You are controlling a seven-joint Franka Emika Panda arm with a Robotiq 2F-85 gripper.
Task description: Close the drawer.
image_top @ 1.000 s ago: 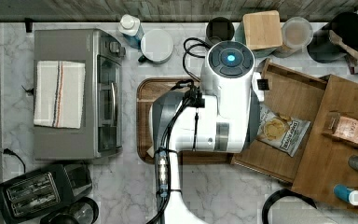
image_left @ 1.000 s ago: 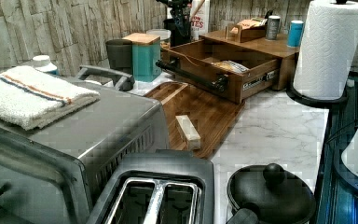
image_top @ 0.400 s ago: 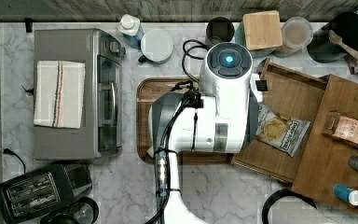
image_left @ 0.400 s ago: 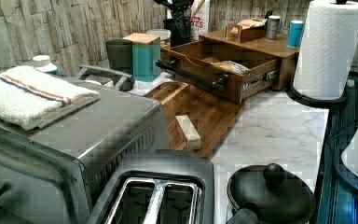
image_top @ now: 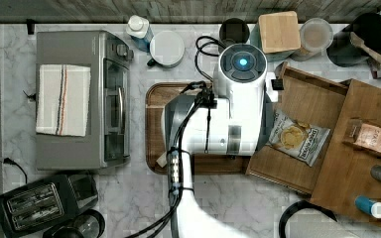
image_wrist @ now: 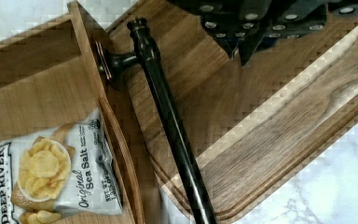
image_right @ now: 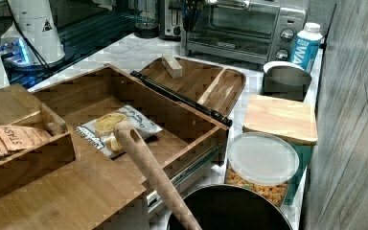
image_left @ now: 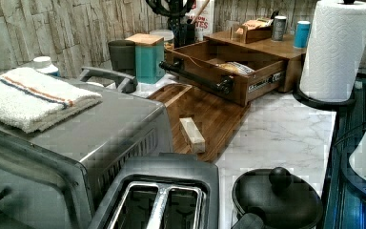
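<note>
Standing pulled out with a chip bag (image_right: pixel 117 128) inside, the drawer (image_right: pixel 172 120) had the hand (image_wrist: pixel 242 44) beside its handle (image_wrist: pixel 170 116); finger state indiscernible

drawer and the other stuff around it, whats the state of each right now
drawer: pulled out, open
chip bag: lying flat inside the drawer
drawer handle: free, nothing gripping it
toaster oven: door shut, folded towel on top
clear canister: lid on
teal canister: wooden lid on
toaster: slots empty
black pot: lid on
</note>
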